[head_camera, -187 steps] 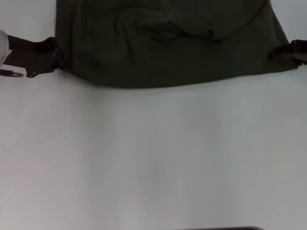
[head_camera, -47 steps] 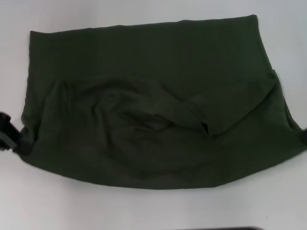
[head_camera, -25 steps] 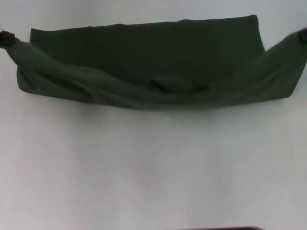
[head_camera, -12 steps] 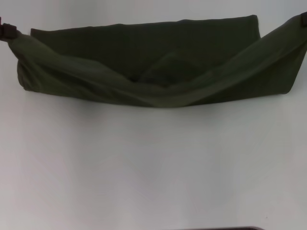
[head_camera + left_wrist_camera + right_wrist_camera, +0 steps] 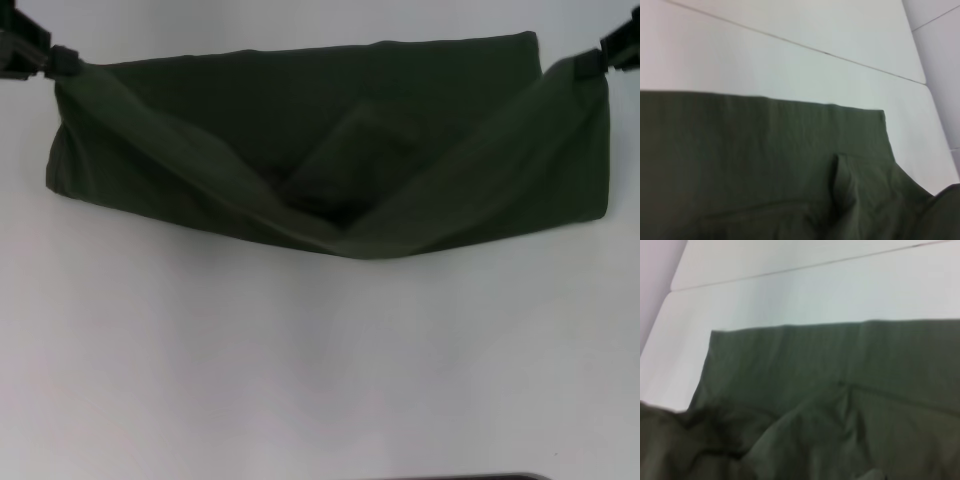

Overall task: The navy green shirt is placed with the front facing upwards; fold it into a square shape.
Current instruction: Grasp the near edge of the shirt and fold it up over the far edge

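Olive-green navy green shirt (image 5: 330, 170) on white table (image 5: 320, 360), near edge lifted, sagging mid-span; left gripper (image 5: 52, 62) and right gripper (image 5: 592, 62) pinch its corners. No lettering readable.

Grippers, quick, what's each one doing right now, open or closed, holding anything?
Left gripper: closed on a corner of the navy green shirt, lifted.
Right gripper: closed on the shirt's opposite corner, lifted.

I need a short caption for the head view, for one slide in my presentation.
Left gripper and right gripper each hold a lifted corner of the navy green shirt, which sags between them above the white table.
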Robot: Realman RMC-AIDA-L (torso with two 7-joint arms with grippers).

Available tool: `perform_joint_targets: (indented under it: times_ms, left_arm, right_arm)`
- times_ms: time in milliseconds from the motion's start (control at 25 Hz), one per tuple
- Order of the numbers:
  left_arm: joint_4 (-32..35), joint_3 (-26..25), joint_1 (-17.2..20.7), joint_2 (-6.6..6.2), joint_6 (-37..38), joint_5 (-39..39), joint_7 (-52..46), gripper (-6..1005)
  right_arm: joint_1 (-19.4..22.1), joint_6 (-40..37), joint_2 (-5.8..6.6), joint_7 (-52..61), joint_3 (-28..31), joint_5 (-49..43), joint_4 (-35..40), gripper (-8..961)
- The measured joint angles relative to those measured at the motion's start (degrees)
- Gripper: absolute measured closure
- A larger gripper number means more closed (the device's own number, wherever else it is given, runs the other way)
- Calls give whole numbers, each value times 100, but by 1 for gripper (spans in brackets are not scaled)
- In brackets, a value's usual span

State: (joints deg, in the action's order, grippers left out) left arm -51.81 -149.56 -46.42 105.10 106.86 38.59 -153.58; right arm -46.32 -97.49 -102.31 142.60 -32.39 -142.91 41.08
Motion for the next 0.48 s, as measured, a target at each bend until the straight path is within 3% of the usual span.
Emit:
perform_joint_targets:
  times_ms: [280,480]
  left_arm:
    - [255,847,-122,53,-1239,-111,-514,971]
    - [417,1055,-174,182,-1891,-380,-735,971]
  right_arm:
    - [-79,1193,-294,94,-25,144,-14,929]
    - [-178,1811,-493,31,-196,119,-159,929]
